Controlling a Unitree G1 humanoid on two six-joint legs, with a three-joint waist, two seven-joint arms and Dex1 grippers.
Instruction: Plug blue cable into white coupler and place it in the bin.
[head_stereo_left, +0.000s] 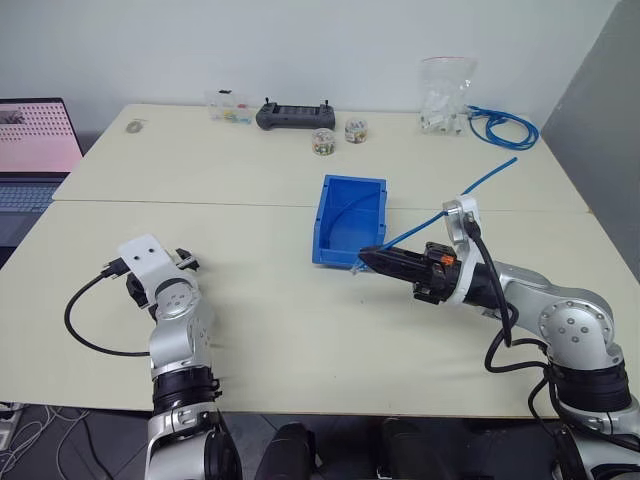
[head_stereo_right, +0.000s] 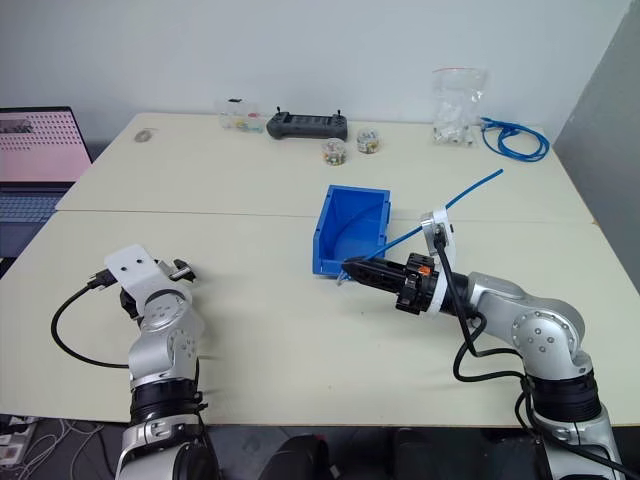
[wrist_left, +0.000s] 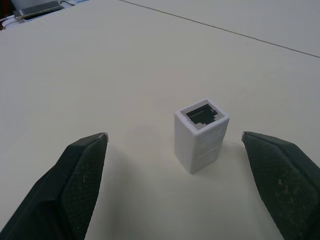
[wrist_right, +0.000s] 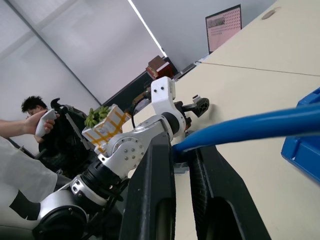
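The white coupler stands upright on the table, dark socket facing up, between the spread fingers of my open left gripper and touching neither. That gripper sits low over the near left of the table. My right gripper is shut on the blue cable near its end, and the rest of the cable rises to the right behind it. The fingertips point left, just in front of the bin's lowered front lip. The wrist view shows the blue cable pinched between the two fingers.
A laptop sits at the far left. Along the back edge are a black controller, two small jars, a clear bag of white parts and a coil of blue cable. A person is off to my left, behind my left arm.
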